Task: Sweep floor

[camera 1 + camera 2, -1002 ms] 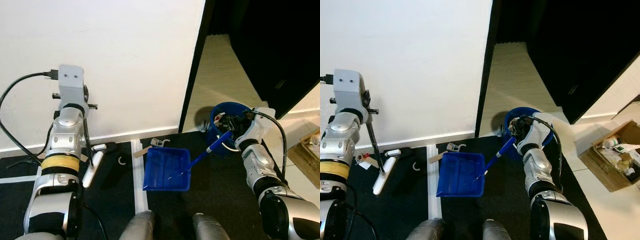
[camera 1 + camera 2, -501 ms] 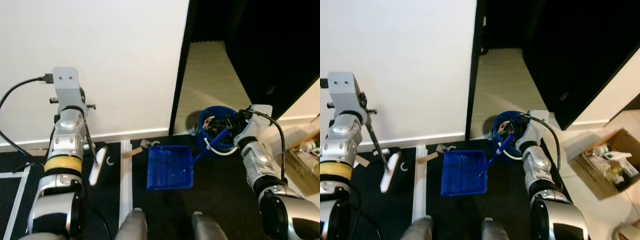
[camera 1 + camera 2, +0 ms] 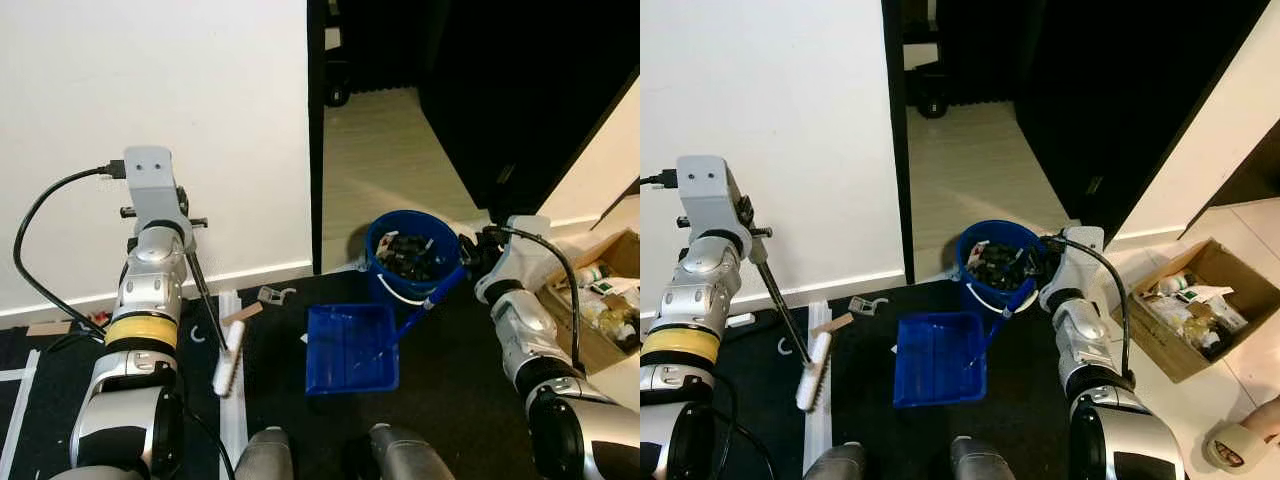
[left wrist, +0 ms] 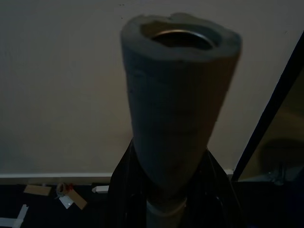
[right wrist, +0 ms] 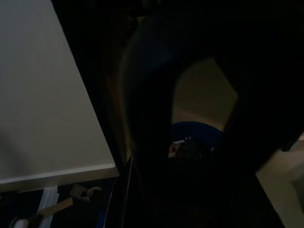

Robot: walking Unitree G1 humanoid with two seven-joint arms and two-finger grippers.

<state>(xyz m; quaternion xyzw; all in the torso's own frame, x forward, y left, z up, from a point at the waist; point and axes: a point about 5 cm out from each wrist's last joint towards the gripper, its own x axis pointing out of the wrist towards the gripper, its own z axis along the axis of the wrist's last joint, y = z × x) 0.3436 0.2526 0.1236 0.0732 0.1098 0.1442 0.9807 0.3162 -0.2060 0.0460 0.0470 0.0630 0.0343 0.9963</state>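
Plainly, line by line:
Broom: the left gripper point(image 4: 166, 190) holds a thin dark broom handle point(image 3: 203, 300) that slants down to a white brush head point(image 3: 228, 362); the head rests on the dark floor mat point(image 3: 450, 400), partly over a white strip point(image 3: 232, 430) across the mat.
Left fingers: clamped on the handle's grey foam-sleeved top end point(image 4: 178, 104), which rises between them in the left wrist view.
Left arm: raised in front of the white wall point(image 3: 150, 100), a black cable looping off its wrist.
Dustpan: a blue dustpan point(image 3: 350, 348) lies flat on the mat near the middle, just in front of the robot's feet, its blue handle point(image 3: 432, 300) running up and to the right toward the right gripper point(image 3: 470, 258).
Right fingers: the gripper sits at the top end of the dustpan handle, but the right wrist view is very dark, so I cannot tell for sure whether they are clamped on it or apart.
Bucket: a blue bucket point(image 3: 975, 282) full of mixed rubbish stands at the mat's far edge, beside the dark doorway and just behind the dustpan.
Floor scraps: a small wooden stick point(image 3: 241, 313) and a pale clip point(image 3: 271, 295) lie near the wall's baseboard, between the brush head and the dustpan.
Box: an open cardboard box point(image 3: 1185, 362) of clutter sits on the pale floor to the right, well apart from the mat.
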